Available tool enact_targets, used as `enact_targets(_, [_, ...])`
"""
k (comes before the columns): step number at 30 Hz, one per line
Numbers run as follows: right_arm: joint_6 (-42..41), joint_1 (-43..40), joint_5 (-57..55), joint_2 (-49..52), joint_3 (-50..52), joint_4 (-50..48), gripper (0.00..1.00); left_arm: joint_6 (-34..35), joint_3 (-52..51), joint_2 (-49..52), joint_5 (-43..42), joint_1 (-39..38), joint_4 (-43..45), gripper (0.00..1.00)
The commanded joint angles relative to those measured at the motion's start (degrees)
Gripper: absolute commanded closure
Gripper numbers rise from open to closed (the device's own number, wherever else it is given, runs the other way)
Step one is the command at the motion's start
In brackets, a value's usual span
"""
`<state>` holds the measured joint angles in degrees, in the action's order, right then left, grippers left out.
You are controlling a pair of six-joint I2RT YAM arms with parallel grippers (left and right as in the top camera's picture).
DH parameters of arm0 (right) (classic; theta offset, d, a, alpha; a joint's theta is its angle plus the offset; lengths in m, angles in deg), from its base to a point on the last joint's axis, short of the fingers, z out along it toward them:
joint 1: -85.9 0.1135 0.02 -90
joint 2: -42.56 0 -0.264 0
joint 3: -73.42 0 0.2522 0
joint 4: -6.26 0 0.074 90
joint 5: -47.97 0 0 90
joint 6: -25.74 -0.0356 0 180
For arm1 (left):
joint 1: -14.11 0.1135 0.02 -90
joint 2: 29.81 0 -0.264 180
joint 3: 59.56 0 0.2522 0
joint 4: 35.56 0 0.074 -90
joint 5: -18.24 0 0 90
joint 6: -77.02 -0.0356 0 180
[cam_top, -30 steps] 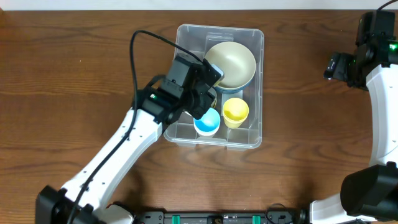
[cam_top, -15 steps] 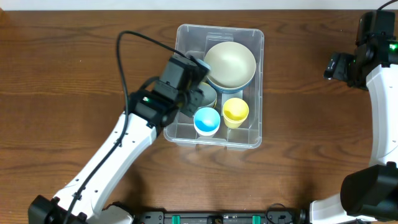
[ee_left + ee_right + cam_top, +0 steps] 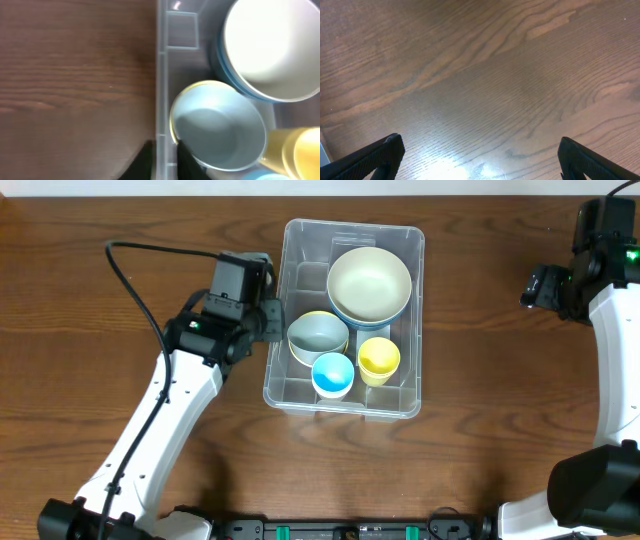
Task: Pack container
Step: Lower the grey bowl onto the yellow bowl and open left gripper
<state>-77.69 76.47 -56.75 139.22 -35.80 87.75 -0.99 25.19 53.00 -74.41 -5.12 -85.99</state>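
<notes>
The clear container [image 3: 300,240] stands at mid-table and holds a cream bowl [image 3: 369,280] nested in a blue one, a pale grey-blue bowl [image 3: 318,337] nested in a yellow one, a blue cup [image 3: 333,374] and a yellow cup [image 3: 378,359]. My left gripper [image 3: 268,320] is at the container's left wall. In the left wrist view the gripper [image 3: 163,162] is nearly shut in the air above that wall [image 3: 161,75], holding nothing. My right gripper [image 3: 545,285] hovers open at the far right, over bare wood [image 3: 480,75].
A black cable [image 3: 150,255] loops from the left arm over the table's left half. The right arm [image 3: 612,330] runs down the right edge. Brown wooden table [image 3: 480,440] surrounds the container.
My left gripper has pulled back leftward from above the bowls inside the container to above its left wall and nearly closed there. The grey-blue bowl now shows in full. The right arm has not moved.
</notes>
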Motion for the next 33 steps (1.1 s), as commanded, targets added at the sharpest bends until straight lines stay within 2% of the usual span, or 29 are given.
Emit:
enact_targets(1, [-0.9, -0.3, 0.0, -0.9, -0.7, 0.0, 0.01, 0.8, 0.5, 0.0, -1.5, -1.8, -0.3, 0.94])
enact_targets(11, [-0.9, -0.3, 0.0, -0.9, -0.7, 0.0, 0.01, 1.0, 0.5, 4.4, -1.4, -5.9, -1.7, 0.94])
enact_targets(17, [-0.9, -0.3, 0.0, -0.9, -0.7, 0.0, 0.01, 6.1, 0.4, 8.4, -1.5, -6.0, -2.3, 0.94])
enact_targets(29, [-0.9, -0.3, 0.0, -0.9, -0.7, 0.0, 0.01, 6.1, 0.4, 13.0, -1.4, -8.7, -7.1, 0.94])
enact_targets(33, [-0.9, -0.3, 0.0, -0.9, -0.7, 0.0, 0.01, 6.1, 0.4, 12.5, -1.4, -10.2, -6.1, 0.94])
